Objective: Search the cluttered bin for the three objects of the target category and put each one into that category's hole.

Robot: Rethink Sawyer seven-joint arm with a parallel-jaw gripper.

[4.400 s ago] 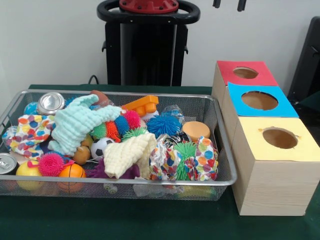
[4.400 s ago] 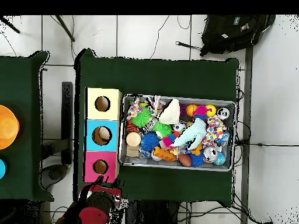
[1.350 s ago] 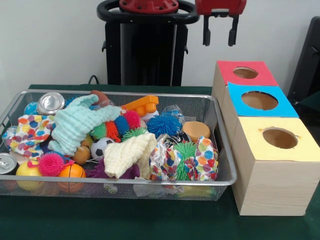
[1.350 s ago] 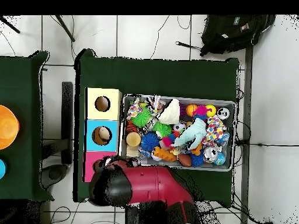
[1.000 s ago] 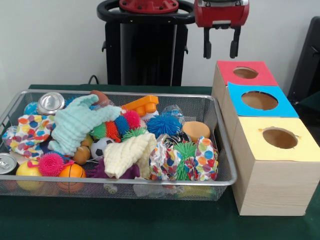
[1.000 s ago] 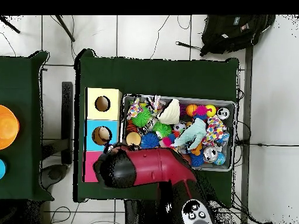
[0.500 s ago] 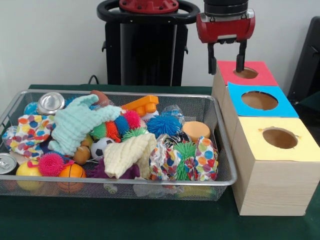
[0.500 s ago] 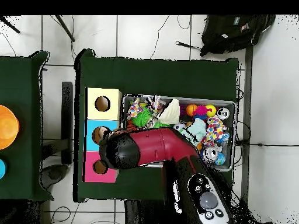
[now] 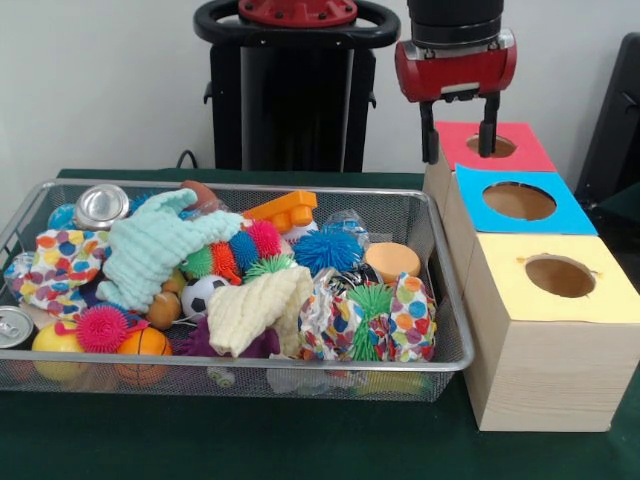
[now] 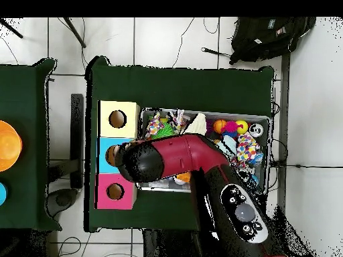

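Note:
The wire mesh bin (image 9: pixel 452 292) holds three polka-dot cloths: one at the left end (image 9: pixel 58 264) and two at the front right (image 9: pixel 328 322) (image 9: pixel 413 318) with a green spiky ball between them. My gripper (image 9: pixel 459 138) hangs open and empty above the boxes beside the bin. The yellow-topped box's hole (image 9: pixel 560 276) is nearest the camera. In the overhead view the arm (image 10: pixel 181 157) covers the bin's middle; the yellow box's hole (image 10: pixel 117 119), one polka-dot cloth (image 10: pixel 246 148) and another (image 10: pixel 155 126) show.
A mint-green cloth (image 9: pixel 150 250) and a cream cloth (image 9: pixel 255 308) lie among cans, spiky balls, small balls and an orange block. Blue-topped (image 9: pixel 519 201) and red-topped (image 9: pixel 491 146) boxes stand behind the yellow one. The pedestal (image 9: pixel 295 90) stands behind the bin.
The gripper has come down from the top edge, still open. In the overhead view the arm has swung over the bin's middle.

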